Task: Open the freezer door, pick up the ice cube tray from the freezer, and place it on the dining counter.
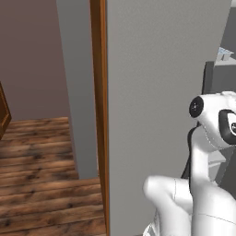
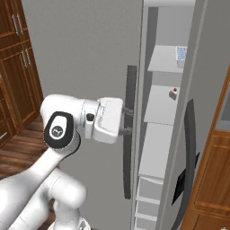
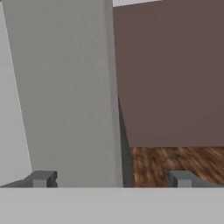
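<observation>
The freezer door (image 2: 90,58) is a tall grey panel, swung open. Its dark vertical bar handle (image 2: 130,170) runs along its left edge. My gripper (image 2: 127,120) stands open at the handle's mid-height, fingertips well short of the bar and holding nothing. In the hand view the open gripper (image 3: 109,178) faces the door's edge (image 3: 70,87), with one fingertip (image 3: 41,178) on each side. The freezer (image 2: 155,148) shows white shelves. The pale blue ice cube tray (image 2: 181,55) lies on an upper shelf and also peeks in at the left base view's far right (image 1: 225,54). The other door fills the middle there (image 1: 161,92).
A thin brown wooden side panel (image 1: 99,115) stands left of the door. A small red-topped item (image 2: 173,93) sits on a middle shelf. A second grey door with a dark handle (image 2: 189,148) is on the left. Wood cabinets (image 2: 18,67) flank both sides. The floor is wooden (image 1: 41,184).
</observation>
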